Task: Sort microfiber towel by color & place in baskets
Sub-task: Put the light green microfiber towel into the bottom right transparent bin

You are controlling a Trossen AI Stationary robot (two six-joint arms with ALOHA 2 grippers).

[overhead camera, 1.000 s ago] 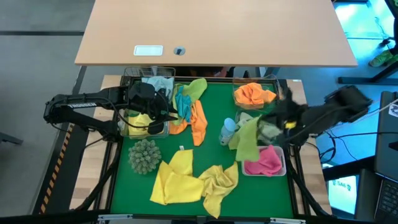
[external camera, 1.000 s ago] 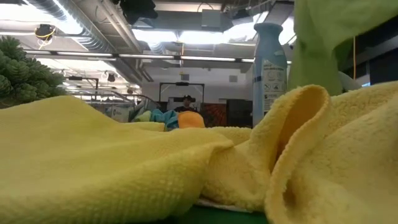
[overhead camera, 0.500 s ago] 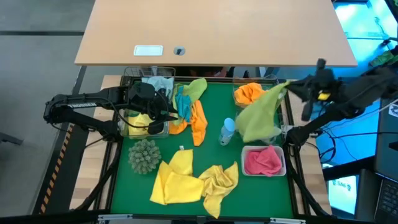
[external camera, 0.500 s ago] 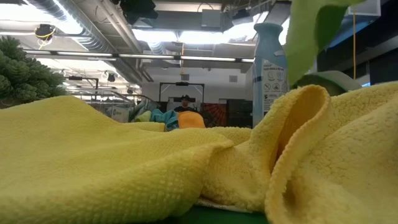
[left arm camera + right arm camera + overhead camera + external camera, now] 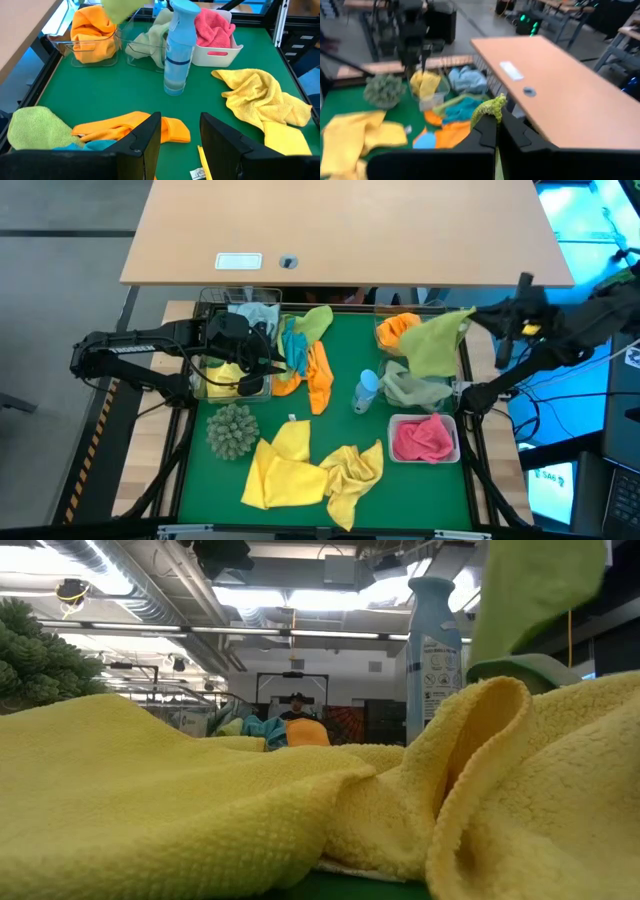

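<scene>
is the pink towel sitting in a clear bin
No, the pink towel lies in the white bin, as the left wrist view also shows.

We see a deep green felt table mat (image 5: 340, 395) under bright fuzzy cloths: two lemon-yellow microfiber towels (image 5: 300, 465), an orange towel strip (image 5: 318, 375) beside a teal-blue one (image 5: 296, 352), and a lime-green towel (image 5: 316, 320). A hot-pink towel (image 5: 424, 438) fills the white plastic bin (image 5: 455, 452); an orange towel (image 5: 398, 330) fills a clear bin (image 5: 95, 47). A lime-green towel (image 5: 435, 345) hangs aloft. The spiky ball (image 5: 232, 430) is grey-green, the spray bottle (image 5: 177, 47) pale blue, the desk (image 5: 350, 230) tan wood.
</scene>
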